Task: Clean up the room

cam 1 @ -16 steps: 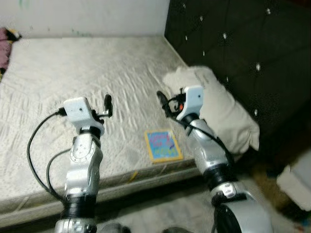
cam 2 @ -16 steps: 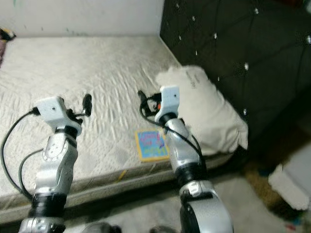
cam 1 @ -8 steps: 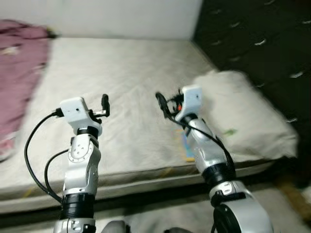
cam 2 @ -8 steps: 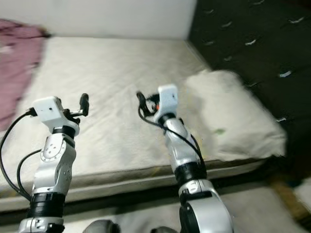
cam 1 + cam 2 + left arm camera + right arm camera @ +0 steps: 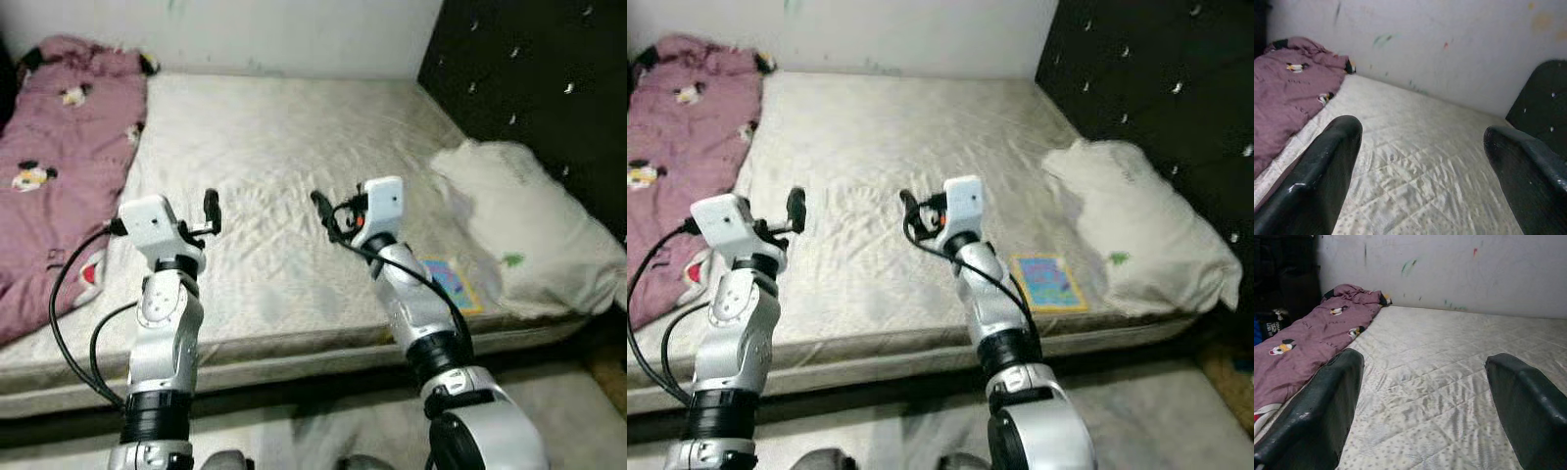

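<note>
A bare pale mattress (image 5: 294,147) lies before me. A pink blanket with cartoon prints (image 5: 59,166) is heaped along its left side. On the right, a white pillow (image 5: 534,235) rests against the dark headboard, and a small colourful book (image 5: 453,284) lies beside it near the mattress's front edge. My left gripper (image 5: 211,211) and right gripper (image 5: 323,211) hover above the front half of the mattress, both open and holding nothing. In the wrist views the black fingers (image 5: 1327,166) (image 5: 1327,401) stand wide apart over the quilted surface.
A dark tufted headboard (image 5: 529,69) rises on the right. A white wall (image 5: 294,29) with small paint marks runs behind the bed. Grey floor (image 5: 294,441) shows below the mattress's front edge.
The camera has swung to the left: the pink blanket has come into view, and the pillow and book now sit further right. Both arms keep the same pose.
</note>
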Motion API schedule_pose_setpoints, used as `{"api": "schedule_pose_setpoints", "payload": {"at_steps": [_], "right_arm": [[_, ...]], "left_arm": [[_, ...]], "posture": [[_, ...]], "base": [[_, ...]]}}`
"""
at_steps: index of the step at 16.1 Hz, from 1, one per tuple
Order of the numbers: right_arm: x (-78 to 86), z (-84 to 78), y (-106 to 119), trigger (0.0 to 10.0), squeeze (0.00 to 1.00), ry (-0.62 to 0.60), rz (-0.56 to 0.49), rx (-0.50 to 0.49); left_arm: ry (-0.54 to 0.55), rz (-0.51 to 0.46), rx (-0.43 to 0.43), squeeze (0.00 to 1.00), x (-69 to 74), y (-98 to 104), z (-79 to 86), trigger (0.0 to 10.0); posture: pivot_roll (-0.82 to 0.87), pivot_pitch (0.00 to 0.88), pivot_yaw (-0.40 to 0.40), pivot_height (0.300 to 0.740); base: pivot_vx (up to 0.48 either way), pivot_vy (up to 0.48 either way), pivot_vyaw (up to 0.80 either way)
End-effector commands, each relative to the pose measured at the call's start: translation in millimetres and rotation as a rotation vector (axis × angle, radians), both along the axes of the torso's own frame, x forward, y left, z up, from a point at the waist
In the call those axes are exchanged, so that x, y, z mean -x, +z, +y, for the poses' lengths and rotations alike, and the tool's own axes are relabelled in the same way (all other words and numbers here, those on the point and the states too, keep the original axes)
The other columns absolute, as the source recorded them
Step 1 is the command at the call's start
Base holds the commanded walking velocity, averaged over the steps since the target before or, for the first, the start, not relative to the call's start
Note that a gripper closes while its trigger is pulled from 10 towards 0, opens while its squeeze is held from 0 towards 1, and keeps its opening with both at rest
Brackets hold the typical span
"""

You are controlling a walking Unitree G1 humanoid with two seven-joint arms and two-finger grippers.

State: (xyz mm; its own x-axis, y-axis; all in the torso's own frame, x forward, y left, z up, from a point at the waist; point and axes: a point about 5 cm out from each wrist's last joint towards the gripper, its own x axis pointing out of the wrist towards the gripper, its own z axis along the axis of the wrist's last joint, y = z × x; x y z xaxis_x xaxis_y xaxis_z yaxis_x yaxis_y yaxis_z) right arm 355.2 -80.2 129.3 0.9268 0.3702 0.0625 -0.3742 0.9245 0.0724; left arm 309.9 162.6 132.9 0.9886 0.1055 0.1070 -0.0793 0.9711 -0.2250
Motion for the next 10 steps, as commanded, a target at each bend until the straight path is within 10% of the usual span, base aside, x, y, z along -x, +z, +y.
{"api": "schedule_pose_setpoints", "payload": {"at_steps": [1, 10], "right_arm": [[-0.8, -11.7, -1.9, 10.0, 0.0, -0.029, 0.005, 0.011], [-1.7, -10.1, -1.4, 10.0, 0.0, -0.023, 0.005, 0.017]], "left_arm": [[-0.039, 0.001, -0.013, 0.0, -0.8, 0.2, -10.4, 10.0], [-0.049, -0.014, 0.012, 0.0, 0.4, 0.7, -6.9, 10.0]], "posture": [[0.04, 0.0, -0.079, 0.74], [0.04, 0.0, -0.079, 0.74]], "base": [[0.0, 0.0, 0.0], [0.0, 0.0, 0.0]]}}
